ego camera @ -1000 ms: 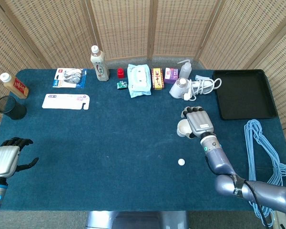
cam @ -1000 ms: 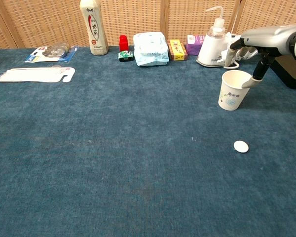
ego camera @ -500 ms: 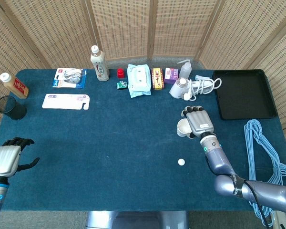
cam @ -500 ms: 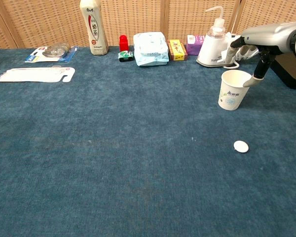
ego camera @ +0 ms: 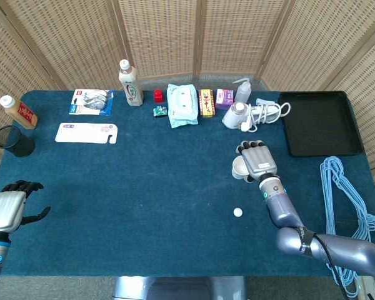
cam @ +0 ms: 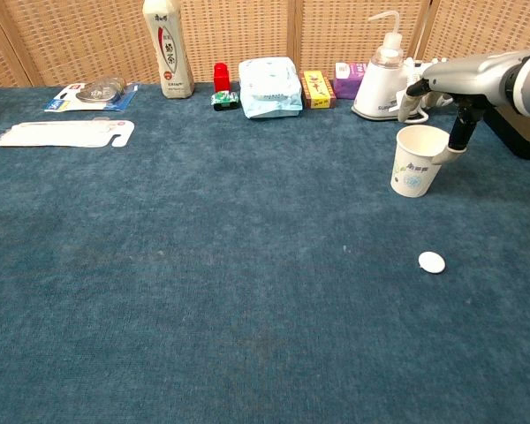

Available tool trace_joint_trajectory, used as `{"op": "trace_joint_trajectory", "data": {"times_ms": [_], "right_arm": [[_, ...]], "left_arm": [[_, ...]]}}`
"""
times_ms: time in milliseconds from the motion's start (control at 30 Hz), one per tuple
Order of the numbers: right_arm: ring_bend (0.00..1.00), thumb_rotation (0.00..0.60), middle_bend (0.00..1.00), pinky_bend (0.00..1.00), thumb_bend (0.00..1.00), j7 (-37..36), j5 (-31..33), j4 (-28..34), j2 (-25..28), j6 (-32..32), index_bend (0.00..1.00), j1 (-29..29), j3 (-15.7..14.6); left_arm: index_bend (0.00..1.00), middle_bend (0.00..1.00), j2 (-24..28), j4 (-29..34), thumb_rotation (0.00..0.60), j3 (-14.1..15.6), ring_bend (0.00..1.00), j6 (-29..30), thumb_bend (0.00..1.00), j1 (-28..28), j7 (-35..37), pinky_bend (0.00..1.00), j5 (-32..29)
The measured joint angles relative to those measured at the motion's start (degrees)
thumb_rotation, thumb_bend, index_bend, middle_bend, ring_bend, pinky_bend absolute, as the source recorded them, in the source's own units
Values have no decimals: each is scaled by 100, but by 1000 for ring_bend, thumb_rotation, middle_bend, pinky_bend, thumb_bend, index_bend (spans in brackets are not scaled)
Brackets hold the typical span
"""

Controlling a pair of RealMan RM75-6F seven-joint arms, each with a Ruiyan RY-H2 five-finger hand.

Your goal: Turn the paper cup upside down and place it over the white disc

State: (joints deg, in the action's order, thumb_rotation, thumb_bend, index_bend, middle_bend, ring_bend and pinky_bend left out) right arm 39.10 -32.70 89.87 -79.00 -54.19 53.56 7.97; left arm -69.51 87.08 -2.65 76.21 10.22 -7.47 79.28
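Observation:
The white paper cup (ego camera: 240,167) (cam: 415,172) stands upright on the blue table cloth, mouth up. The small white disc (ego camera: 238,212) (cam: 431,261) lies flat on the cloth a little nearer to me than the cup, apart from it. My right hand (ego camera: 259,160) (cam: 464,84) hovers over the cup's right side, fingers spread above and behind it, its thumb reaching down to the rim. I see no firm grip on the cup. My left hand (ego camera: 9,206) hovers at the table's near left corner, holding nothing.
A black tray (ego camera: 315,122) sits at the far right, with blue hangers (ego camera: 344,194) beside it. A wash bottle (cam: 382,79), small boxes, a wipes pack (cam: 269,88) and a drink bottle (cam: 168,49) line the back edge. A black cup (ego camera: 12,140) stands far left.
My right hand has come down slightly, with the thumb still at the cup's rim. The cup, the disc and my left hand have not moved.

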Motion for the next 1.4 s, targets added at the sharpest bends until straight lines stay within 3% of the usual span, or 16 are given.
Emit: {"op": "trace_joint_trajectory", "data": {"times_ms": [300,700,1100,1400], "right_arm": [[205,600,188,147,244,-82,-66,-289,-225,-82,396,-12,-36],[228,595,208,167,243,-610,-216,-167,-130,-75,437,-146,193],[240,600,213,160,233,-2765,-302,192,274,1000,437,-629,701],[192,600,194,102,230,-3886,-1231,-410,140,1646,342,-1012,691]], "left_arm": [[326,395,5,-10,344,8,260,9,231,-11,13,299,-4],[326,395,45,38,340,1,260,58,231,-33,3,299,0],[326,395,116,165,341,10,260,113,231,-56,-71,299,23],[326,395,211,321,343,15,260,211,231,-101,-163,299,46]]}}
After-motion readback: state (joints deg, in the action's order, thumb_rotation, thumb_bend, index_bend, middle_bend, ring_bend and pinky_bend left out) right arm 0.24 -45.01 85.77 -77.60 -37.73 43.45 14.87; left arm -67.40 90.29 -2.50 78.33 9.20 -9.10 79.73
